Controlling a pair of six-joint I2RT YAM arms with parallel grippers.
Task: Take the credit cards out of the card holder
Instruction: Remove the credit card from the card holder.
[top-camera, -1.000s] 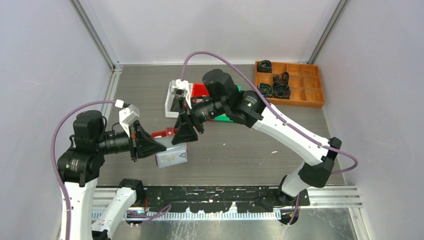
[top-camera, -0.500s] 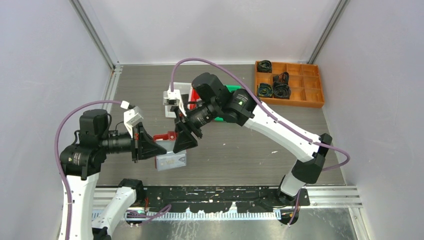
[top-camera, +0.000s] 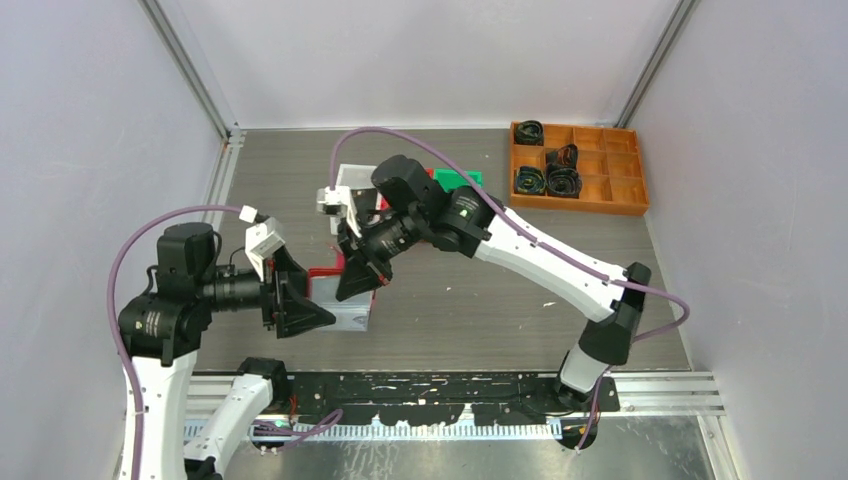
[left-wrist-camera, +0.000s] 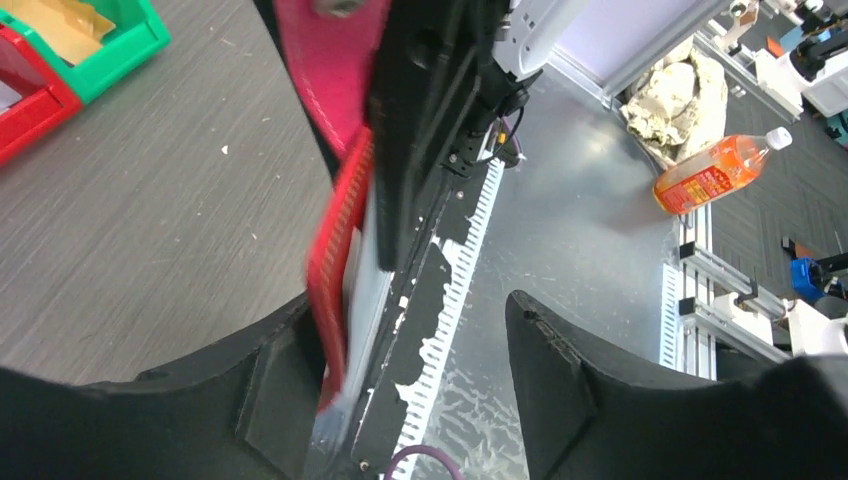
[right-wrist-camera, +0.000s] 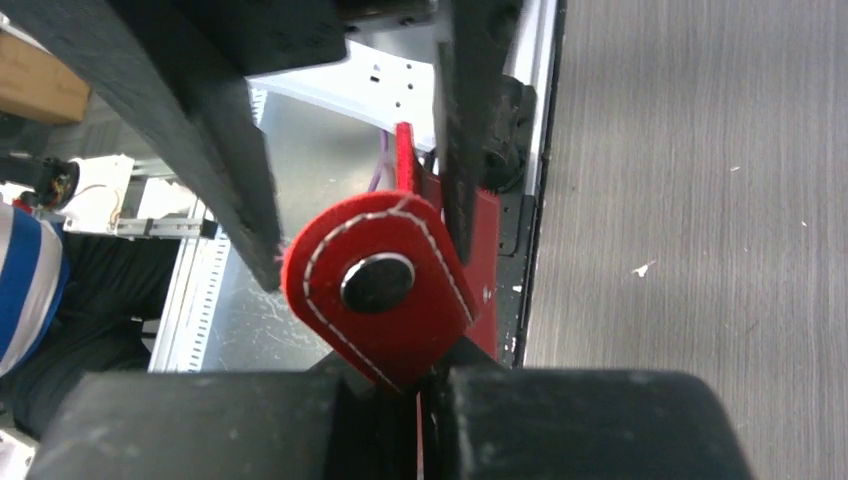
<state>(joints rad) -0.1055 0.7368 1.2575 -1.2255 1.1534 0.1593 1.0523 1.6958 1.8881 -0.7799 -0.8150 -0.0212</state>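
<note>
right gripper (right-wrist-camera: 425, 380) is pinched shut on the red card holder (top-camera: 322, 271). in the right wrist view the two fingers sit almost together with the red leather squeezed between them, and the snap tab (right-wrist-camera: 380, 290) with its round metal stud (right-wrist-camera: 377, 282) sticks out just past the fingertips.

left gripper (left-wrist-camera: 408, 300) is spread open. in the left wrist view the holder stands edge-on between its fingers, red edge right against one finger (left-wrist-camera: 270, 400) with a clear gap to the other one (left-wrist-camera: 560, 380), so nothing is clamped on that side.

the holder sits between the two grippers, over the near-left part of the grey table (top-camera: 480, 300), close to the front rail. a pale silvery panel (top-camera: 352, 312) hangs on its lower side. can't tell if that's a card or just the clear sleeve, and no card shows anywhere outside the holder.

behind the right arm a green bin (top-camera: 460, 178) sits next to a red bin (left-wrist-camera: 25, 100). far right corner has an orange divided tray (top-camera: 600, 190) with some black coiled bits (top-camera: 563, 182) in its compartments, well apart from the action.
</note>
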